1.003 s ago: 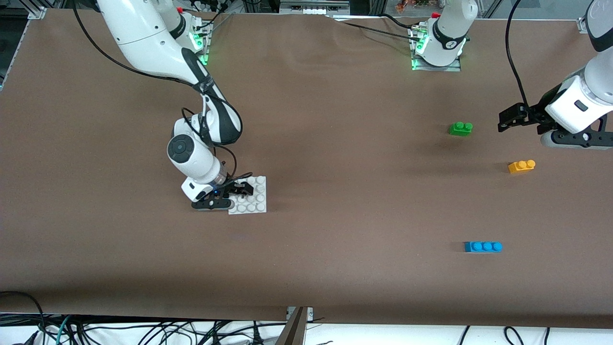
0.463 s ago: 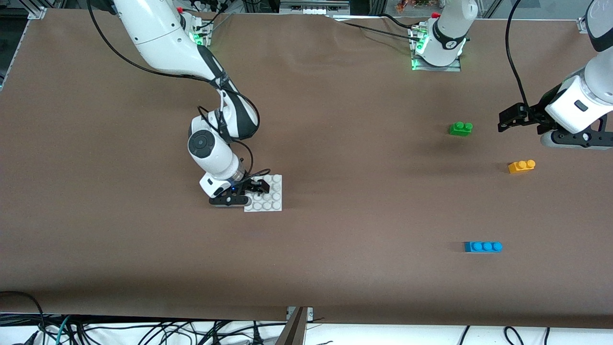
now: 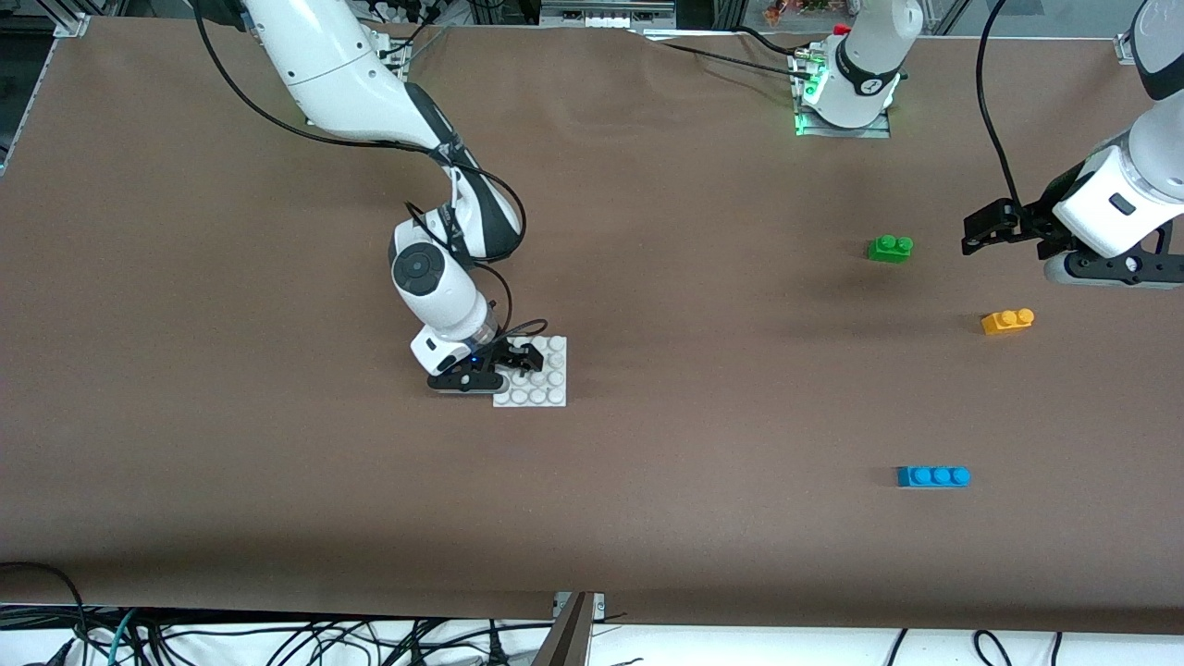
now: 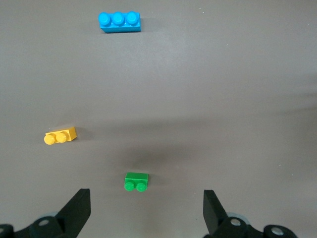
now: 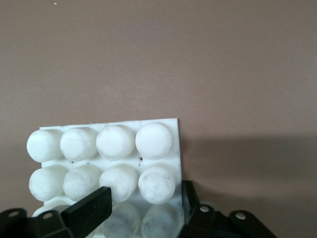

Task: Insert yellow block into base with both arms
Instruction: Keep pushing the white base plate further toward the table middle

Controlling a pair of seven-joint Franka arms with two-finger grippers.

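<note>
My right gripper (image 3: 511,363) is shut on the white studded base (image 3: 541,381), low at the table near its middle. In the right wrist view one finger (image 5: 89,210) lies among the studs and the other presses the edge of the base (image 5: 106,148). The yellow block (image 3: 1007,321) lies on the table toward the left arm's end, and shows in the left wrist view (image 4: 59,136). My left gripper (image 3: 982,231) hangs open and empty (image 4: 147,210) over the table, beside the green brick and above the yellow block's area.
A green two-stud brick (image 3: 890,248) lies farther from the front camera than the yellow block. A blue three-stud brick (image 3: 932,476) lies nearer to it. Both show in the left wrist view, green (image 4: 136,181) and blue (image 4: 119,21). Brown table cover throughout.
My right gripper has carried the base toward the left arm's end of the table. The left arm and the bricks have not moved.
</note>
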